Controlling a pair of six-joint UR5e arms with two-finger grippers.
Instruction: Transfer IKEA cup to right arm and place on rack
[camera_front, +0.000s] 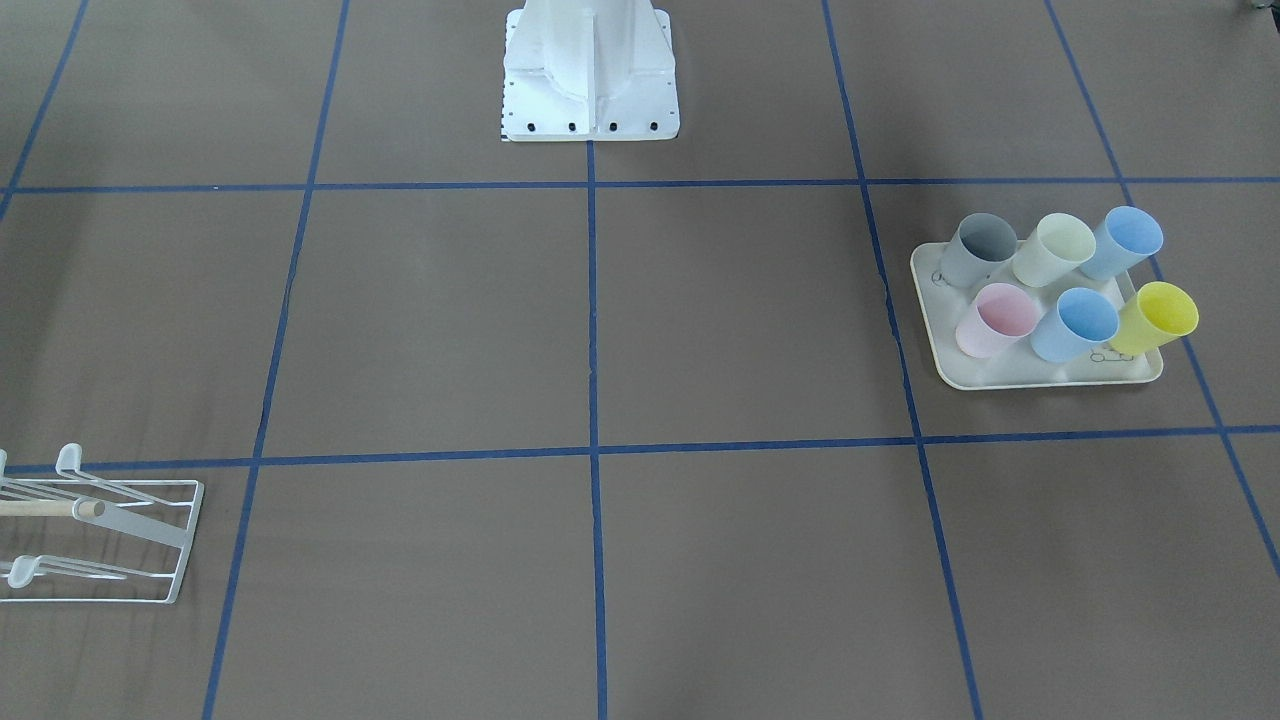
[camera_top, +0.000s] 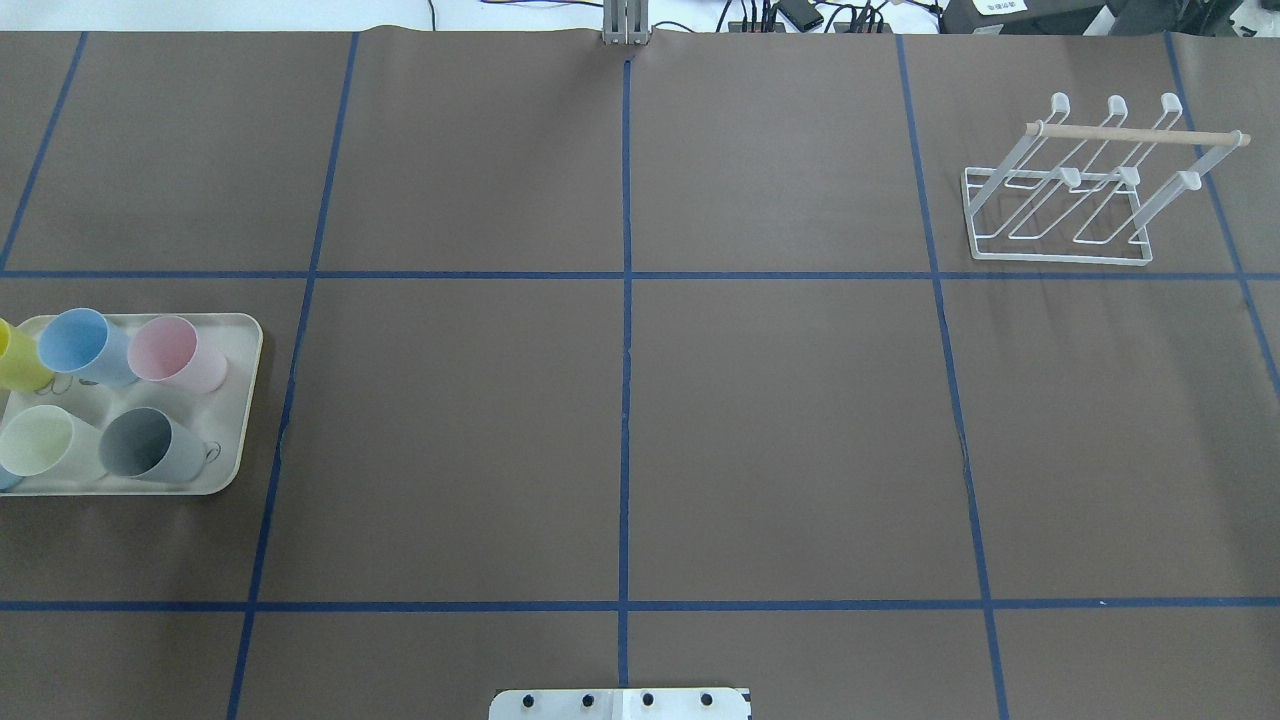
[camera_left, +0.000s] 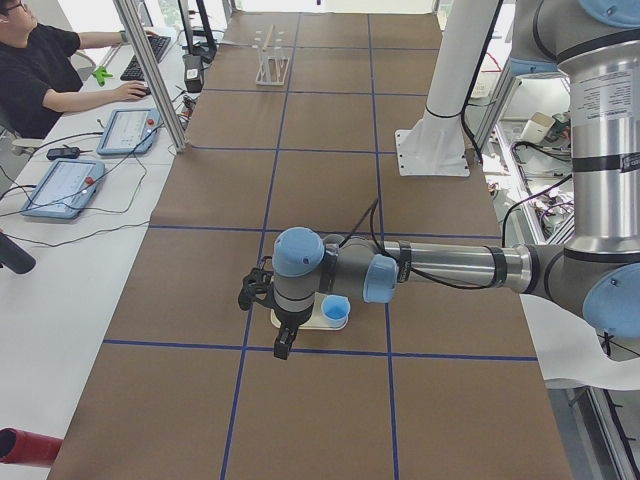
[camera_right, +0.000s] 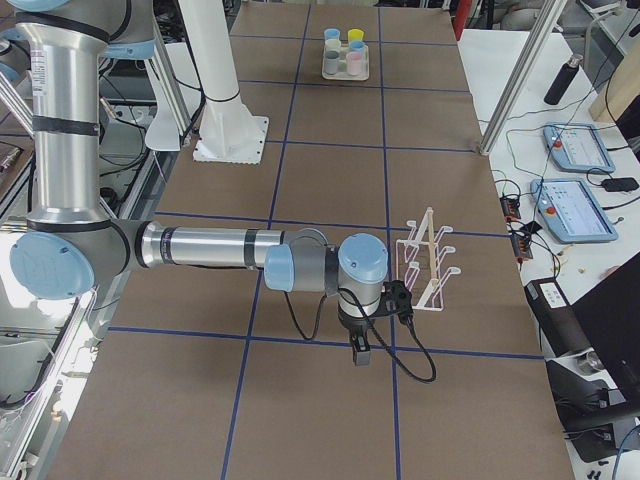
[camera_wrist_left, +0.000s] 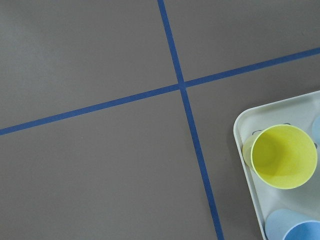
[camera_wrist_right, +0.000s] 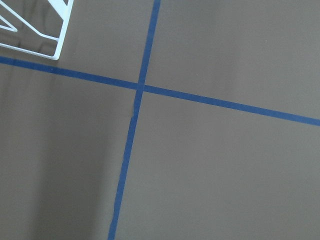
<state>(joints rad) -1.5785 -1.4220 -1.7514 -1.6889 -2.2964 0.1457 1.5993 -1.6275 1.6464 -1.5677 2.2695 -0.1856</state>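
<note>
Brown paper crossed by blue tape lines (camera_top: 625, 400) covers the bench (camera_top: 780, 430). On a cream tray (camera_front: 1050, 380) at the robot's left, six cups stand mouths up. A grey cup (camera_front: 978, 250), a pale green cup (camera_front: 1052, 250) and a blue cup (camera_front: 1125, 243) form the row nearer the robot. A pink cup (camera_front: 998, 318), a second blue cup (camera_front: 1078, 323) and a yellow cup (camera_front: 1157, 317) form the row beyond.

The white wire rack (camera_top: 1060, 200), with its wooden rod (camera_top: 1130, 134), stands well apart on the robot's far right. The left claw (camera_left: 284, 343) hangs at the tray's outer end, near the yellow cup. The right claw (camera_right: 360, 352) hangs above the bench just beside the rack. Only the side views show either claw, so I cannot tell whether its fingers are spread or closed.
</note>
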